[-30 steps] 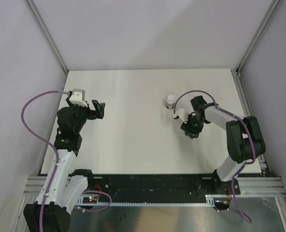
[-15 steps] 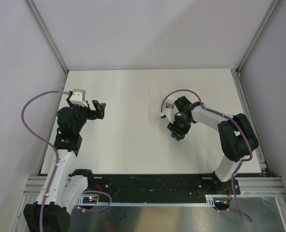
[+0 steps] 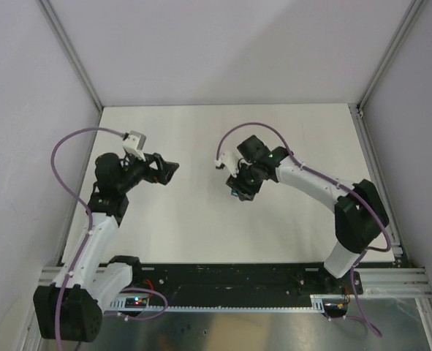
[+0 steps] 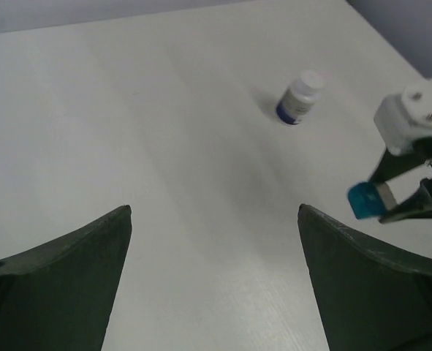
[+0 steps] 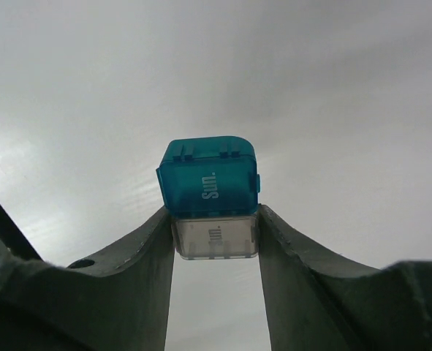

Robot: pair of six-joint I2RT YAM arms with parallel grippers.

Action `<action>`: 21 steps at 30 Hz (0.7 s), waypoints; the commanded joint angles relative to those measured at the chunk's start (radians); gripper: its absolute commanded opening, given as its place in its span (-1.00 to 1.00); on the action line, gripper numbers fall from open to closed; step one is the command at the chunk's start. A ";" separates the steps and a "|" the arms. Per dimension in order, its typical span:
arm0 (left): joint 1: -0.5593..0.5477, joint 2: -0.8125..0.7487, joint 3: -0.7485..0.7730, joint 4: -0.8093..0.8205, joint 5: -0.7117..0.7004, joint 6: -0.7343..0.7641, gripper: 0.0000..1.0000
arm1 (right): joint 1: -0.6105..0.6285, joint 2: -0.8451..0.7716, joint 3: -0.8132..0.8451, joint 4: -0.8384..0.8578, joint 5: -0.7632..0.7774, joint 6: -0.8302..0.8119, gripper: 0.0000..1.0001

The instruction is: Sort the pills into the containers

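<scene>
The containers [image 5: 212, 191] are a joined pair of small cubes, teal on top and grey below, both marked "Sun.". My right gripper [image 5: 216, 219] is shut on the grey cube, one finger on each side, and holds the pair above the white table. From the top view the right gripper [image 3: 239, 189] is near the table's middle, with a bit of teal of the containers [image 3: 234, 194] showing beneath it. My left gripper [image 3: 164, 170] stands open and empty at the left, pointing toward them. In its wrist view the containers [image 4: 365, 199] appear at the right. No pills are in view.
A small white capped bottle [image 4: 297, 97] with a blue label stands upright on the table [image 3: 186, 131] beyond the right gripper; the right arm covers it in the top view. Grey walls and metal posts [image 3: 73, 55] enclose the table.
The right arm has swung left toward the table's middle, carrying the containers, with its jaws tightened on them. The left gripper has turned and reached right, still open.
</scene>
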 commanded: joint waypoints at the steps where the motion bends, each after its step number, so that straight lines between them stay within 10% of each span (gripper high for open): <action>1: -0.067 0.075 0.127 -0.006 0.145 -0.077 0.97 | 0.025 -0.103 0.180 0.002 0.003 0.028 -0.52; 21: -0.313 0.430 0.372 -0.032 0.325 -0.387 0.85 | 0.120 -0.130 0.332 0.014 0.033 0.065 -0.50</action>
